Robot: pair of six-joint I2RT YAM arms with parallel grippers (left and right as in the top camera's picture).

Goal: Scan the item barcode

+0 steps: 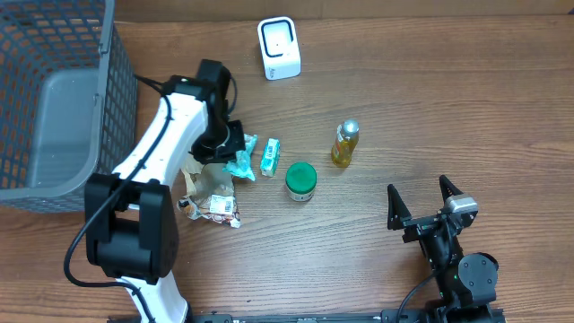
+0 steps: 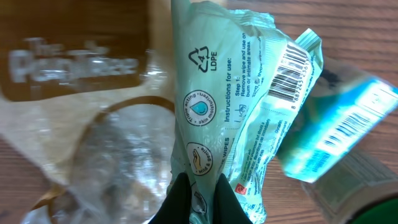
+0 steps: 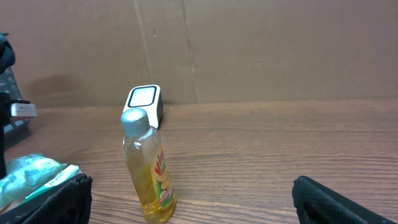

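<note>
**Pinching the soft wipes packet**

Holds it at the lower edge with the left fingers, closed on the film, just beside a small box on the tabletop. Looks light, floppy and slippery, so probably best gripped away from the barcode. Shows the right fingers wide and empty.

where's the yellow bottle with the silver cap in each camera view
Overhead: the yellow bottle stands right of centre, up and right of the green-lidded jar.
Left wrist: not in it; the wipes packet fills the middle.
Right wrist: upright, left of centre, near the bottom.
Shared landmark: the white scanner, beyond the bottle in the overhead and right wrist views; the left wrist view lacks it.
</note>
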